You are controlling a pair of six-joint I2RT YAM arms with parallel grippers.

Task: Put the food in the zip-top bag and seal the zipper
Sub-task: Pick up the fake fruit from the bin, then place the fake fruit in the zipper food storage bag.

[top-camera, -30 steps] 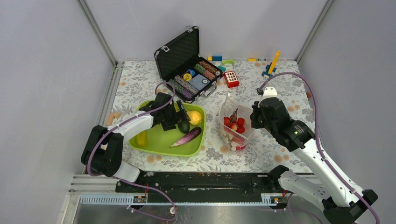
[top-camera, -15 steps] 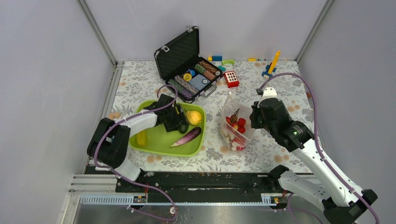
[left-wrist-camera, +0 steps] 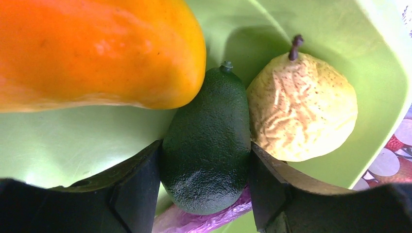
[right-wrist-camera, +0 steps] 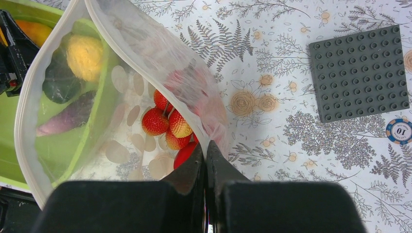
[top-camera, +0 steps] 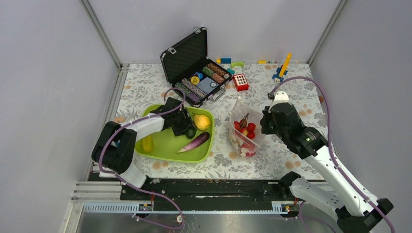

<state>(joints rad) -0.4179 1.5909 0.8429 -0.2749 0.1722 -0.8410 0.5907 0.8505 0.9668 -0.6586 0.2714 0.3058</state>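
Observation:
My left gripper (top-camera: 187,127) is down in the lime-green tray (top-camera: 165,150), its jaws pressed on both sides of the dark green avocado (left-wrist-camera: 206,145). The avocado lies beside the purple eggplant (left-wrist-camera: 209,218), between an orange fruit (left-wrist-camera: 97,48) and a yellow pear (left-wrist-camera: 303,109). My right gripper (right-wrist-camera: 206,145) is shut on the rim of the dotted zip-top bag (right-wrist-camera: 160,53) and holds its mouth open towards the tray. The zipper (right-wrist-camera: 22,121) runs round the open mouth. A red berry cluster (right-wrist-camera: 167,124) and a red apple (right-wrist-camera: 187,153) lie inside the bag.
An open black case of poker chips (top-camera: 194,68) stands behind the tray. A red block (top-camera: 240,81) and coloured building blocks (top-camera: 282,68) lie at the back. A grey baseplate (right-wrist-camera: 359,73) and a loose chip (right-wrist-camera: 398,131) lie to the right of the bag. Another yellow fruit (top-camera: 147,144) lies at the tray's left.
My left gripper has moved down onto the avocado and closed round it. The right gripper and the bag have stayed in place.

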